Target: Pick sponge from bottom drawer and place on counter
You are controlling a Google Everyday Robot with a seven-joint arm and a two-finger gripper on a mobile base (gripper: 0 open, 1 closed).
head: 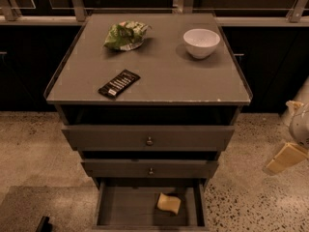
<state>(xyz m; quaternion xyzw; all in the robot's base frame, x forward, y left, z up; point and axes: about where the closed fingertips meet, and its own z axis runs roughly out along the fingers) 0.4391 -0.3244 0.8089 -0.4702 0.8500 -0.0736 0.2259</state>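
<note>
- Sponge [168,203]: pale yellow, flat on the plain floor of the open bottom drawer [125,207], right of centre and toward the back.
- Its long axis runs roughly across the drawer, slightly skewed; bare drawer floor lies to its left.
- Speckled stone floor [251,202] surrounds the cabinet.
- Gripper [286,157]: low at the right edge, beside the cabinet, well apart from the sponge; fully open.
- Two knobbed drawers [111,137] sit above the open one.
- Counter [169,76]: grey, thin raised side rims, chipped front edge.
- On it: black flat packet [119,83] front left, snack bag [124,35] back left, white bowl [201,42] back right; middle and front right bare.
- Metal railing [48,19] behind.
</note>
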